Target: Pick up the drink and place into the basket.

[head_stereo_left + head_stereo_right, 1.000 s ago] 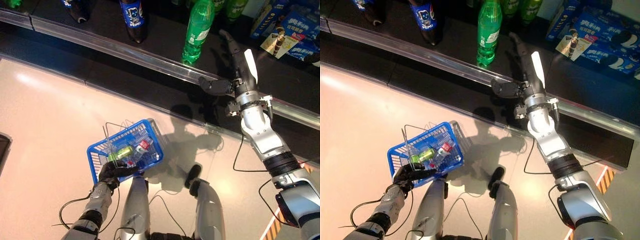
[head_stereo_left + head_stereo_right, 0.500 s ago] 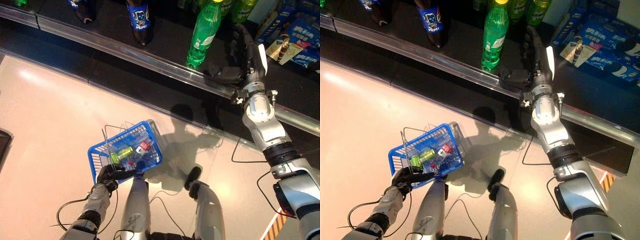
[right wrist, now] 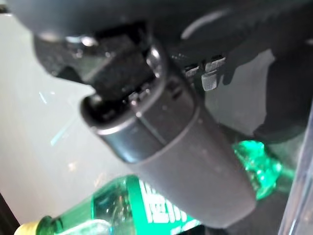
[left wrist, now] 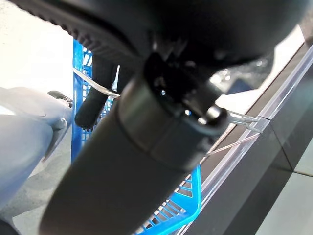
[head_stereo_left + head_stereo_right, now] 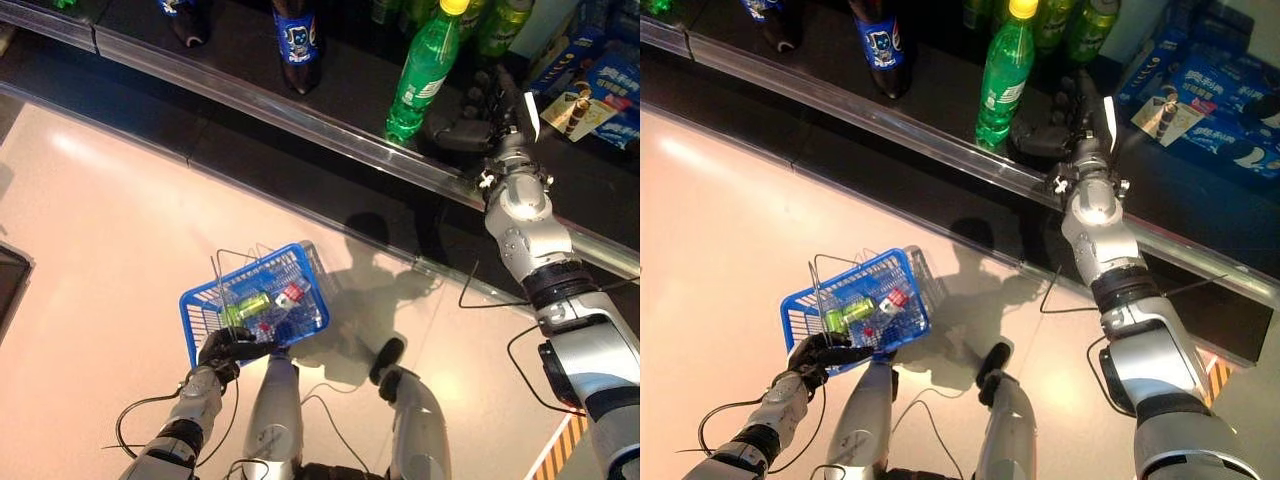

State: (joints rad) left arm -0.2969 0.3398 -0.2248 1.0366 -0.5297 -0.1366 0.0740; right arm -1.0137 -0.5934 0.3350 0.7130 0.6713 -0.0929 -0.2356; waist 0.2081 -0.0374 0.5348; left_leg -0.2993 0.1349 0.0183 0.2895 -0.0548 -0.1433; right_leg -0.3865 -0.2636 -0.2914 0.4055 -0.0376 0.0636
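The green soda bottle [image 5: 424,72] with a yellow cap stands upright on the dark shelf [image 5: 340,75], behind the clear rail [image 5: 250,98] at its front edge. The right hand [image 5: 486,112] is just beside the bottle's lower part, fingers extended and relaxed, thumb pointing toward it, grasping nothing. The left hand [image 5: 228,349] is clenched round the wire handle of the blue basket [image 5: 195,312], held over the pale floor [image 5: 90,230] with cans [image 5: 248,303] inside.
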